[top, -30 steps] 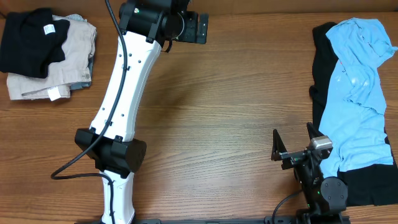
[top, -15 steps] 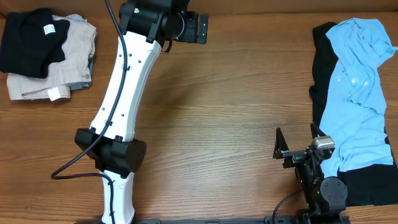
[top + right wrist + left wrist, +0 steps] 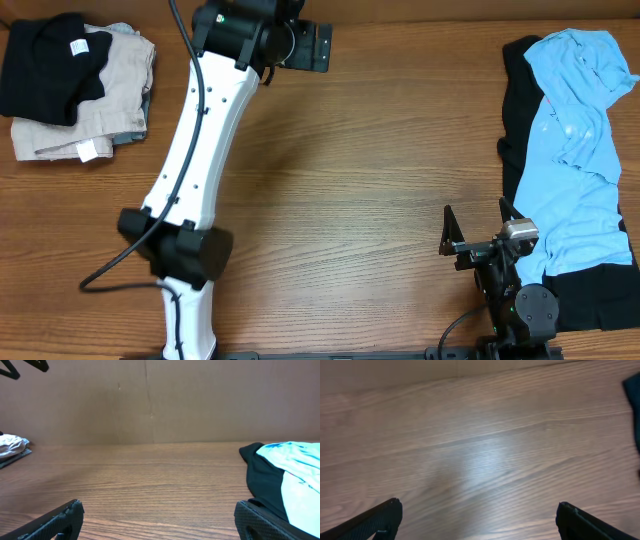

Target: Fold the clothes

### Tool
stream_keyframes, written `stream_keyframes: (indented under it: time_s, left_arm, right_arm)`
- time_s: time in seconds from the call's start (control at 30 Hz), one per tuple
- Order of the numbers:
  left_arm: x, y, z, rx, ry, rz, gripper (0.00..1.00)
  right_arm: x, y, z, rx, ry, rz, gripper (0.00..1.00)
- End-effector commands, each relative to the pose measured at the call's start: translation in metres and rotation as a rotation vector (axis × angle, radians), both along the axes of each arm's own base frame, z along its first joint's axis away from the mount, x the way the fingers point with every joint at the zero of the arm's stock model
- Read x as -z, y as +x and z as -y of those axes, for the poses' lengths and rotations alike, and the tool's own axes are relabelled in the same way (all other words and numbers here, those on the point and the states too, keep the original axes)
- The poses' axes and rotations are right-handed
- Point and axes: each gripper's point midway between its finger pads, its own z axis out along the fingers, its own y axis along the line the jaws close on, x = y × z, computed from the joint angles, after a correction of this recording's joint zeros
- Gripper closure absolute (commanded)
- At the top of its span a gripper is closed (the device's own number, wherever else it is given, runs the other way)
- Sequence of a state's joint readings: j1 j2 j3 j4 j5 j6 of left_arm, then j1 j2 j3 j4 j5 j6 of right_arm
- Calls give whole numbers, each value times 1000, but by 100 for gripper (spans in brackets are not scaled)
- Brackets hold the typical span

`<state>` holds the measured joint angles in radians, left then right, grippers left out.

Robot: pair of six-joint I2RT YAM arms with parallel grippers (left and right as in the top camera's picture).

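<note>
A folded pile lies at the table's back left: a black shirt (image 3: 42, 62) with a small white label on top of beige folded pieces (image 3: 112, 92). At the right, a crumpled light blue shirt (image 3: 578, 140) lies spread over another black piece (image 3: 518, 120). My left gripper (image 3: 322, 46) is open and empty over bare wood at the back middle, far from both piles. My right gripper (image 3: 474, 226) is open and empty at the front right, just left of the blue shirt's lower end. In the right wrist view the black piece (image 3: 265, 482) and blue shirt (image 3: 300, 467) lie by the right finger.
The wooden table (image 3: 380, 170) runs between the two piles. The white left arm (image 3: 195, 160) crosses the left half diagonally. A brown wall (image 3: 150, 400) stands behind the table. A dark cloth edge (image 3: 635, 395) shows at the left wrist view's right border.
The right gripper has edged slightly to the right. The left arm's lower joint has shifted a little to the left. The clothes have not moved.
</note>
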<state>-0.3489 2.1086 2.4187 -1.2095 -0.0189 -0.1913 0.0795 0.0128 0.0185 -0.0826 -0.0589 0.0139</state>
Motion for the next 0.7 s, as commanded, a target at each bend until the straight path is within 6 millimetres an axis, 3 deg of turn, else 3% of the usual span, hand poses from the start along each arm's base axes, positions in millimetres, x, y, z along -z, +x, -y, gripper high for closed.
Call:
stream_keyframes:
  time_s: [0.0, 0.07, 0.17, 0.23, 0.27, 0.4, 0.53, 0.67]
  left_arm:
    - [-58, -19, -28, 53, 33, 181, 0]
    - [-70, -32, -37, 113, -9, 260, 0]
    - [-68, -52, -60, 110, -67, 324, 0]
    - [-47, -81, -89, 74, -92, 350, 0]
    - [-26, -104, -108, 40, -97, 360, 0]
    - [22, -151, -139, -24, -104, 422, 0]
    - [60, -186, -148, -52, -99, 517, 0]
    - [85, -207, -148, -43, -88, 668, 0]
  right_arm:
    - [2, 0, 1, 10, -3, 4, 0]
    - [2, 0, 1, 10, -3, 4, 0]
    - [2, 0, 1, 10, -3, 4, 0]
    - [2, 0, 1, 10, -3, 4, 0]
    - [2, 0, 1, 10, -3, 4, 0]
    - [2, 0, 1, 10, -3, 4, 0]
    - [2, 0, 1, 10, -3, 4, 0]
    - [2, 0, 1, 10, -3, 4, 0]
